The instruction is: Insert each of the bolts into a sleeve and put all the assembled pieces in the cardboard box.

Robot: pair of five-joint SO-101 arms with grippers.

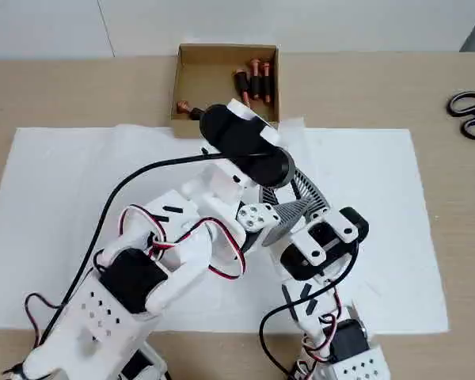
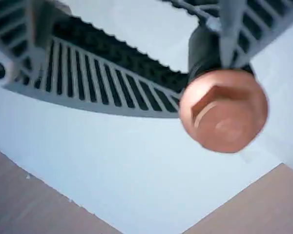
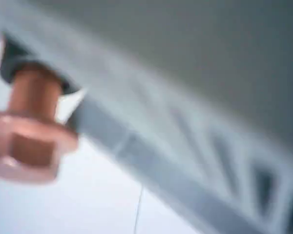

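1 sleeved bolt (image 2: 223, 111) tight between right gripper fingers, head and long axis toward left wrist camera

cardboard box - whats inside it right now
Inside the brown cardboard box lie four copper-coloured bolts in black sleeves: three by its right wall, one near the front-left corner. A white-and-black arm covers the front-right corner.

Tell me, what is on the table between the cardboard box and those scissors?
Nothing: in the high view that stretch is bare wooden tabletop from the cardboard box to the scissors. The white sheet lies off that line.
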